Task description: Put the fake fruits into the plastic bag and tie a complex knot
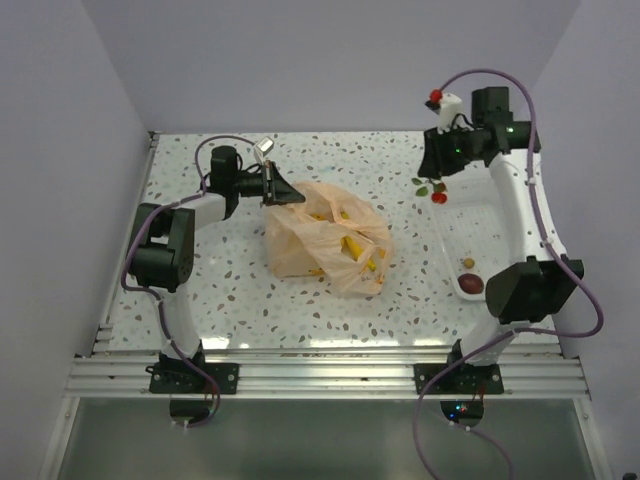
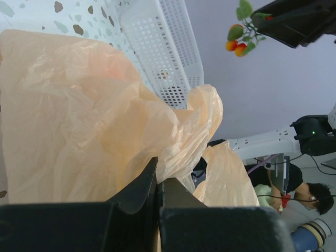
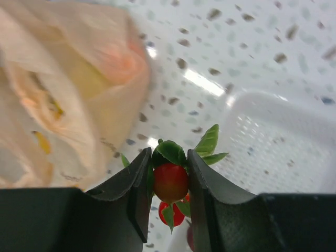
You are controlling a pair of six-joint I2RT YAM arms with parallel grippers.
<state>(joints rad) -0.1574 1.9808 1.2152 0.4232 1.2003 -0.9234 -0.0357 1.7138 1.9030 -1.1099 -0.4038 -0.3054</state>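
Peach-orange bag (image 1: 320,235), yellow bananas (image 1: 352,248), red-and-green fruit sprig (image 3: 170,181), purple plum (image 1: 471,284), white tray (image 1: 505,215), grey-speckled white desk (image 1: 250,290)

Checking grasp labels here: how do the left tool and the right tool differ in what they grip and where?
The left tool is shut on a thin fold of the plastic bag; the right tool pinches a small red fruit sprig with green leaves. The left tool sits at the bag's left side; the right tool is by the far end of the white tray. Both hold something.
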